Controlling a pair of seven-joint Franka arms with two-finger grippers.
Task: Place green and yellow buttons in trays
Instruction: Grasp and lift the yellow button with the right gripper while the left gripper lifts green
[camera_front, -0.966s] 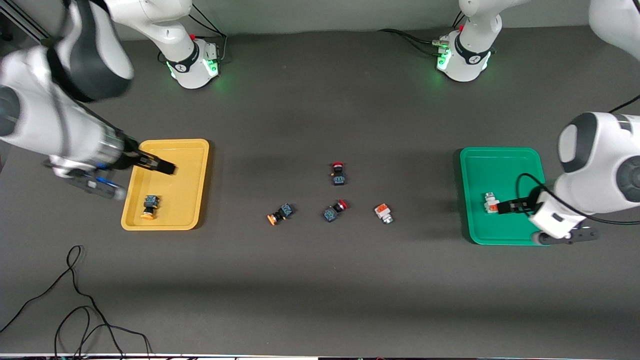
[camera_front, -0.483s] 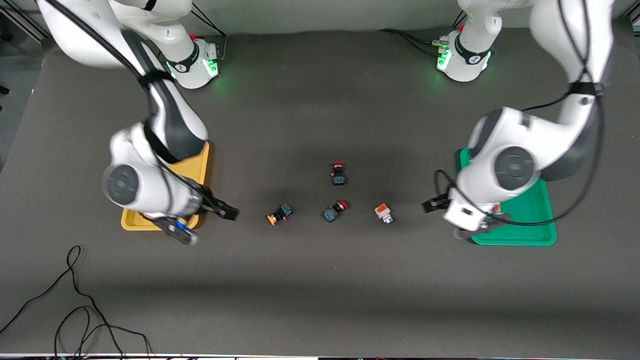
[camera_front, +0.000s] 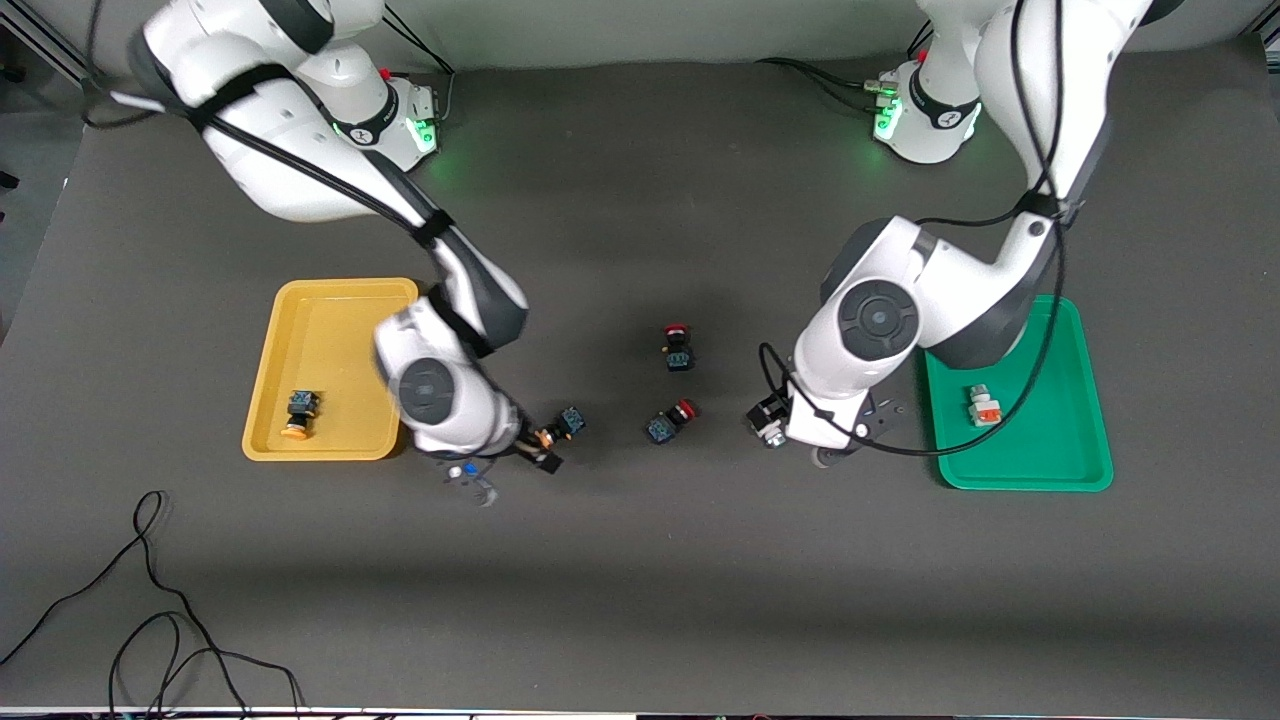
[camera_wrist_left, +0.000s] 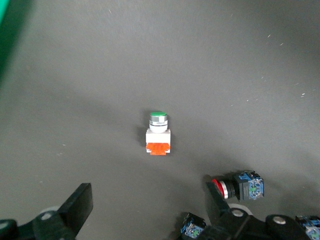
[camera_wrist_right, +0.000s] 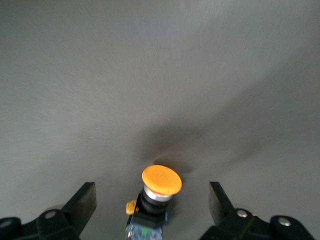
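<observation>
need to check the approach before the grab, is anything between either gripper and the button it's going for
Nothing visible. The left gripper hangs open over the green-capped button, bare table between its fingers. The right gripper is open above the yellow-capped button. The red-capped switch lies off beside the left gripper.

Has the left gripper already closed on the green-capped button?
No: in the left wrist view the green-capped button lies on the table, clear of the left gripper, whose fingers are spread wide.
</observation>
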